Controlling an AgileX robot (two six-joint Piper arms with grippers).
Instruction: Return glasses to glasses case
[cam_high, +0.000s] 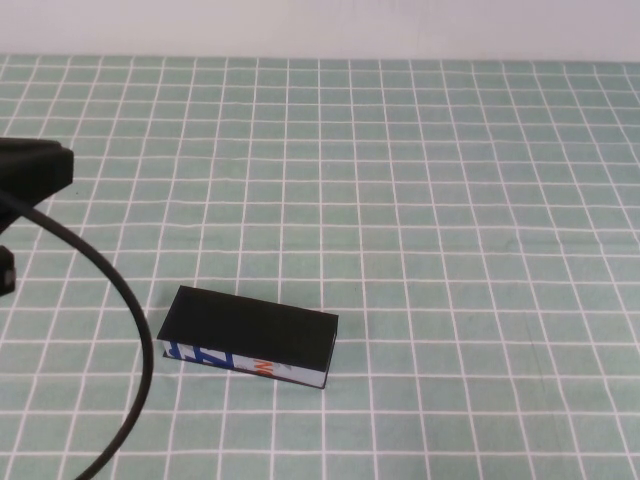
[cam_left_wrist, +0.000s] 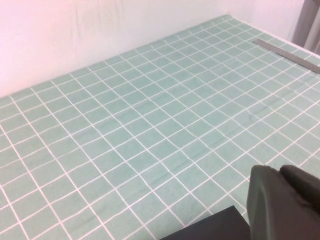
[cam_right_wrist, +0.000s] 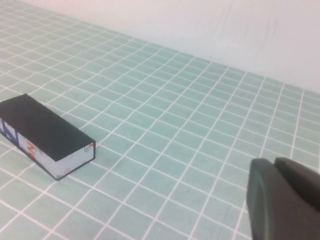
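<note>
1. The rectangular black glasses case (cam_high: 248, 333) with its white printed front lies shut on the green checked tablecloth (cam_high: 450, 200); no glasses show, so the task looks finished.
2. The right gripper (cam_right_wrist: 285, 200), pressed together and empty, hangs well apart from the case; the left gripper (cam_left_wrist: 282, 202) is also clear of it, shut and empty. Next: park.

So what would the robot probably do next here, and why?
Probably nothing but stay parked. The glasses case lies shut on the table and no glasses are in sight, so they may already be inside. The left gripper and the shut right gripper both hang clear of it.
</note>
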